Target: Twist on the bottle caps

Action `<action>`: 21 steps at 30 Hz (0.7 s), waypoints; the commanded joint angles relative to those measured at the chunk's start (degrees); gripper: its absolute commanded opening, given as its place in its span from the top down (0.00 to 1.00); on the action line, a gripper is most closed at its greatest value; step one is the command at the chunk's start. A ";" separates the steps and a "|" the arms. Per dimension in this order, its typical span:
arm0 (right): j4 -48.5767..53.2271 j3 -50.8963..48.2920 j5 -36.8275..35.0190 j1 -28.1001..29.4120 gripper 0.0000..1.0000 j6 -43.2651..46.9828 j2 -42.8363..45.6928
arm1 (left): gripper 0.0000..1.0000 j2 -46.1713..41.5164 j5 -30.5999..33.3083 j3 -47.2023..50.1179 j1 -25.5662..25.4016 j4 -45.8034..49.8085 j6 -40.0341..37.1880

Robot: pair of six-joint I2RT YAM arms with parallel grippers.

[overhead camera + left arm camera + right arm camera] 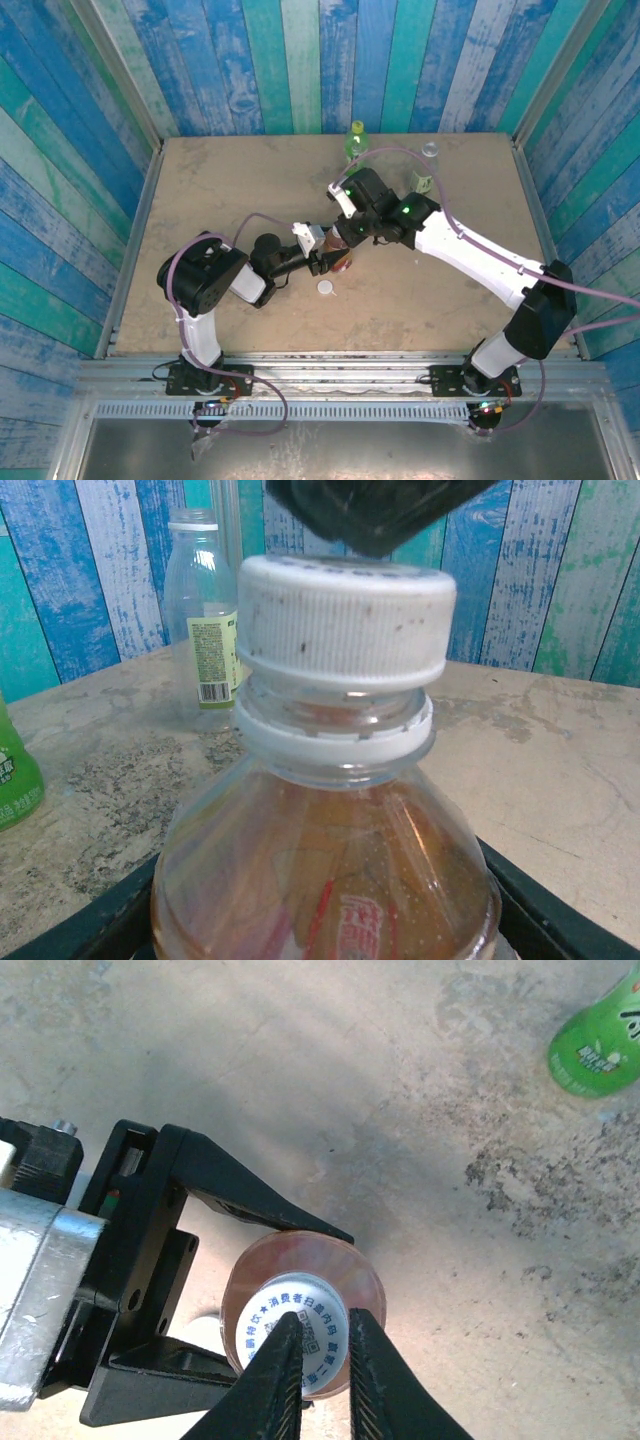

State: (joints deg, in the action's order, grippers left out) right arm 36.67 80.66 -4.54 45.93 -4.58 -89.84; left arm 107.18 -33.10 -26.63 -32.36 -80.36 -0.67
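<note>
We have the amber bottle (320, 880) upright near the middle of the worktop (220, 190), with the left gripper (328, 262) clamped on its body from both sides. Its white cap (345, 615) sits on the neck but rides high. Thread shows between its skirt and the neck ring, and in the left wrist view it looks slightly tilted.

The right gripper (325, 1345) hangs directly over that cap with its fingers pressed almost together, narrower than the cap, so it grips nothing.

We judge cross-threading to be the main risk. If the cap is turned while tilted it may jam, or pop off and roll away. The right gripper must spread before it comes down. If it pushes down while pressed together, it would only press on the cap top and could tip the bottle in the left gripper's hold. A loose hold would let the bottle spin with the cap.

A loose white cap (326, 288) lies on the worktop just beside the held bottle, at about 6 o'clock from it, close enough for an arm to knock it. The green bottle (356, 140) stands at 12 o'clock by the far edge, and the clear bottle (428, 160) at about 1 o'clock. Both are well apart from the work, and nothing blocks the way to the cap.
</note>
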 commanded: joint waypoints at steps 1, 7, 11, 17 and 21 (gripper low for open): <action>0.49 -1.40 0.98 -0.47 0.84 -0.69 -0.85 | 0.43 0.91 -1.49 0.75 -0.36 4.52 -0.56; 0.69 -2.76 1.61 -1.00 0.86 -1.03 -0.94 | 0.43 0.92 -1.59 0.75 -0.34 4.51 -0.56; 0.95 -3.99 2.05 -1.76 0.87 -1.78 -1.12 | 0.43 0.91 -1.68 0.78 -0.34 4.45 -0.56; 2.06 -5.08 3.47 -2.57 0.88 -2.54 -2.13 | 0.43 0.90 -1.66 0.79 -0.38 4.57 -0.56; 2.38 -6.60 4.16 -2.52 0.88 -2.49 -1.88 | 0.43 0.95 -1.62 0.72 -0.36 4.57 -0.65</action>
State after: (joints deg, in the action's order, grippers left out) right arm 32.62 76.95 -2.48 42.85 -6.59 -90.02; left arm 107.18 -33.45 -26.61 -32.36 -80.31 -0.86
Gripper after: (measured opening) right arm 0.119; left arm 0.655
